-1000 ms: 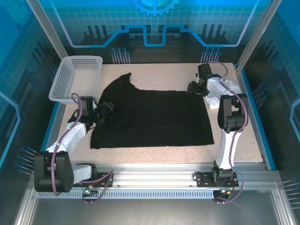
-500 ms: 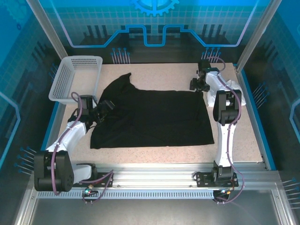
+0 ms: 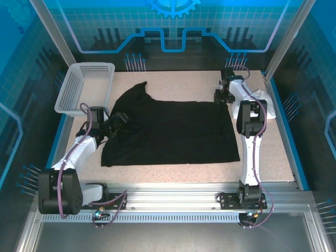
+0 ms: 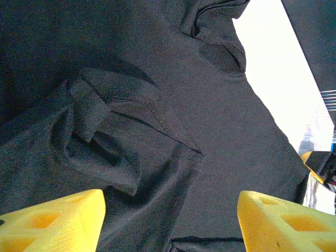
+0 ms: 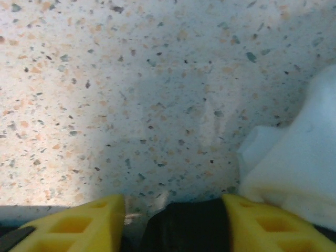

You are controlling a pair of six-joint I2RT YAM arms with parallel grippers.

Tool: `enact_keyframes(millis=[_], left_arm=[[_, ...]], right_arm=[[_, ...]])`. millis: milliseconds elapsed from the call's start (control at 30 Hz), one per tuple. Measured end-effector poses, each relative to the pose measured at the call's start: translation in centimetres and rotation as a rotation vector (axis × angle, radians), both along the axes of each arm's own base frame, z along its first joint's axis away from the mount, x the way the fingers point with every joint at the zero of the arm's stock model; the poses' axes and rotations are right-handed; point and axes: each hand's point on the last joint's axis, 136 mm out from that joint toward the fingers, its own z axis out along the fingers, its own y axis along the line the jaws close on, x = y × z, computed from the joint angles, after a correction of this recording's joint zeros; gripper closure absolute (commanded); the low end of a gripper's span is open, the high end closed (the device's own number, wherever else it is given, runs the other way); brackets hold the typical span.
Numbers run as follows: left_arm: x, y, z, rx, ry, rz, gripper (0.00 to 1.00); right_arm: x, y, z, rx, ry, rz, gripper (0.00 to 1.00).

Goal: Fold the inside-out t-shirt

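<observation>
The inside-out t-shirt (image 3: 173, 131) lies spread flat in the middle of the table, all black on top, with one sleeve pointing to the far left. No print or tag shows. My left gripper (image 3: 116, 122) hovers over the shirt's left edge. In the left wrist view its yellow fingers (image 4: 52, 220) stand wide open above a wrinkled sleeve hem (image 4: 152, 113). My right gripper (image 3: 219, 96) is at the shirt's far right corner. In the right wrist view it (image 5: 173, 226) is open, with a lump of black cloth (image 5: 189, 223) between the fingers, apart from the left one.
A white mesh basket (image 3: 84, 86) stands at the far left corner. A white cloth garment (image 3: 264, 101) lies by the right arm and close beside the right finger (image 5: 294, 163). Speckled table (image 3: 178, 84) shows around the shirt, with a blue rim at both sides.
The right arm's elbow has swung slightly toward the far edge and the middle, and its gripper moved lower at the shirt's corner. The left arm and the shirt have not moved.
</observation>
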Motion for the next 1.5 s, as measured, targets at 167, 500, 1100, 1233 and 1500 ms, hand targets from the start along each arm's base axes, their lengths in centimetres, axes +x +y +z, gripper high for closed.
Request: enact_keyframes(millis=[167, 500, 1100, 1233, 1500], left_arm=[[0.0, 0.0, 0.0, 0.001, 0.000, 0.000, 0.32], [0.0, 0.0, 0.0, 0.010, -0.003, -0.009, 0.32], [0.0, 0.0, -0.4, 0.016, 0.007, -0.015, 0.31], [0.0, 0.0, -0.7, 0.015, 0.014, -0.015, 0.32], [0.0, 0.0, -0.7, 0.015, 0.014, -0.015, 0.31]], right_arm=[[0.1, 1.0, 0.1, 0.043, -0.003, 0.042, 0.55], [0.6, 2.2, 0.3, 0.088, -0.014, 0.083, 0.58], [1.4, 0.0, 0.0, -0.043, -0.003, 0.062, 0.65], [1.4, -0.2, 0.0, -0.062, -0.002, 0.066, 0.64], [1.2, -0.5, 0.1, -0.082, 0.004, 0.073, 0.57]])
